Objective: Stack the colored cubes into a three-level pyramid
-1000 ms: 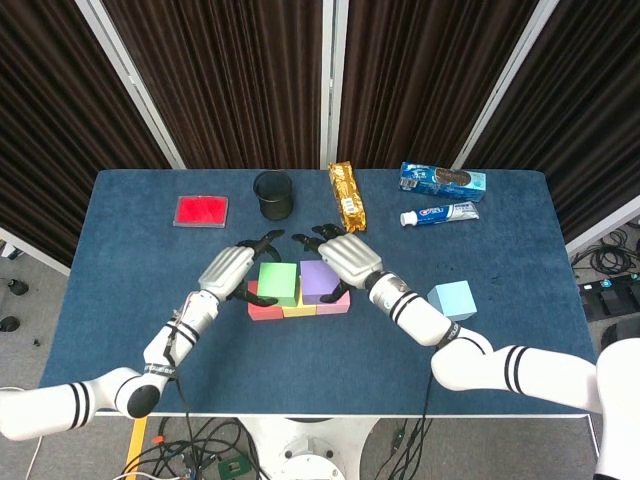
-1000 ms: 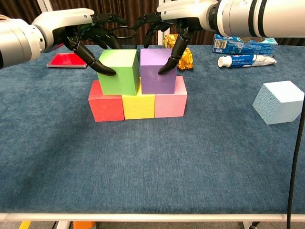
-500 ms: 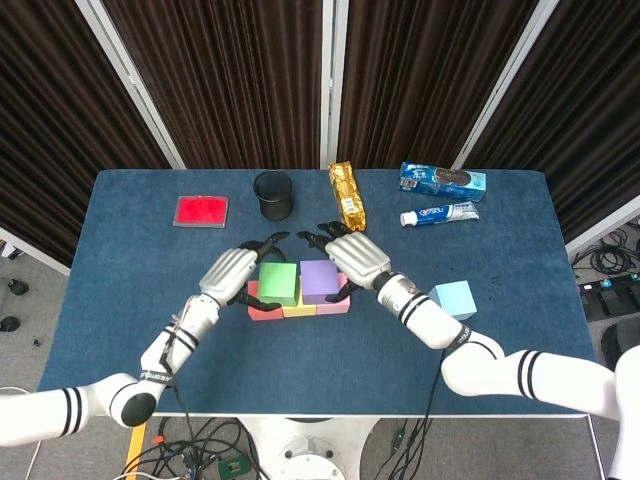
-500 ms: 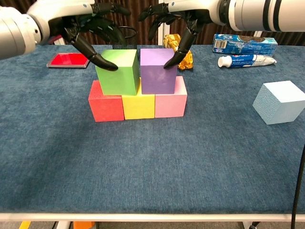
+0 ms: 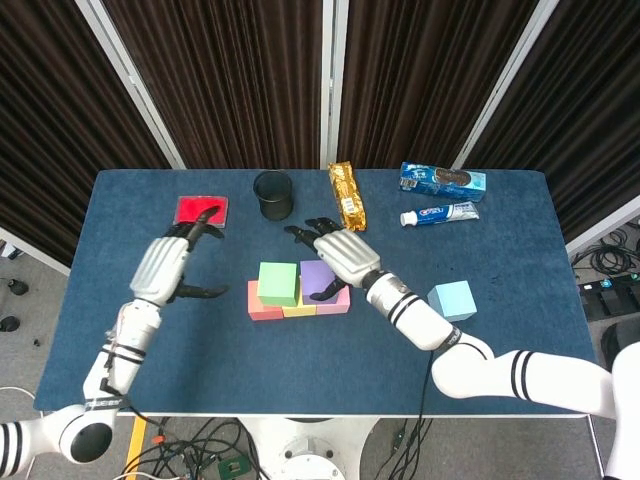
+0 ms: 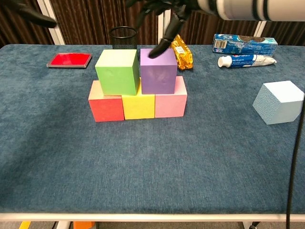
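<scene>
Right hand (image 5: 340, 255) open above purple cube (image 6: 158, 70), holding nothing.
Left hand (image 5: 168, 266) open, empty, left of stack; blue cube (image 6: 278, 101) apart, right.

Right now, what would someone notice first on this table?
First, the bright blocks mid-table: a green block and a purple block sitting on a row of red, yellow and pink ones. The right hand hovers at the purple block, fingers spread. A light blue block sits alone to the right.
</scene>
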Available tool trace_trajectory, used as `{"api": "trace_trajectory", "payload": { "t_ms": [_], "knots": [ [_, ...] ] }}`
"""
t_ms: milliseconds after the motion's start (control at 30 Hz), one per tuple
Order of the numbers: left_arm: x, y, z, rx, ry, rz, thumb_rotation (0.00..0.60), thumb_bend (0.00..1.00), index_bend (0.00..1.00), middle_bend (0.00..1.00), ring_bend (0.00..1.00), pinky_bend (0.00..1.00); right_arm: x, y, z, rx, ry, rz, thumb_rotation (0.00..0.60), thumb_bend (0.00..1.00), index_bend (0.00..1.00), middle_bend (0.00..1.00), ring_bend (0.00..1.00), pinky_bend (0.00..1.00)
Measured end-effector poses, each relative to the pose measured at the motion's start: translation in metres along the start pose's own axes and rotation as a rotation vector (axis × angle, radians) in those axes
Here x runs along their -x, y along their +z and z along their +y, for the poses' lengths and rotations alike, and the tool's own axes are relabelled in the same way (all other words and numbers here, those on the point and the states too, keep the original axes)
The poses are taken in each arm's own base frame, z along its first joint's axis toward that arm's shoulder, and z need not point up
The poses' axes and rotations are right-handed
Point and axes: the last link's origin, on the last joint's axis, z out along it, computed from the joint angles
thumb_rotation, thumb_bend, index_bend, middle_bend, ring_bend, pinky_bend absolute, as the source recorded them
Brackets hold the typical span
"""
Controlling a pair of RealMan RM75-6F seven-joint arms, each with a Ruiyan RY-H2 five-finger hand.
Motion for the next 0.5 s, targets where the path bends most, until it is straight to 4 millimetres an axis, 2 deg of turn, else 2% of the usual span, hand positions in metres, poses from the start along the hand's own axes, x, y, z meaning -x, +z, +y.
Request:
{"api": "trace_trajectory", "payload": {
  "t_ms": [200,500],
  "knots": [
    [-0.014,-0.021,-0.034,-0.105,0.000,0.044,0.600,0.09,0.03,0.29,0.17,0.16,0.004,0.015,-0.012,-0.013,-0.014,-0.018,0.600,0.00,0.00,0.17,0.00,0.00],
    [-0.019,-0.032,-0.067,-0.181,-0.034,0.046,0.600,0.09,0.03,0.29,0.17,0.16,0.016,0.030,-0.021,-0.001,-0.023,-0.052,0.600,0.00,0.00,0.17,0.00,0.00]
  ]
}}
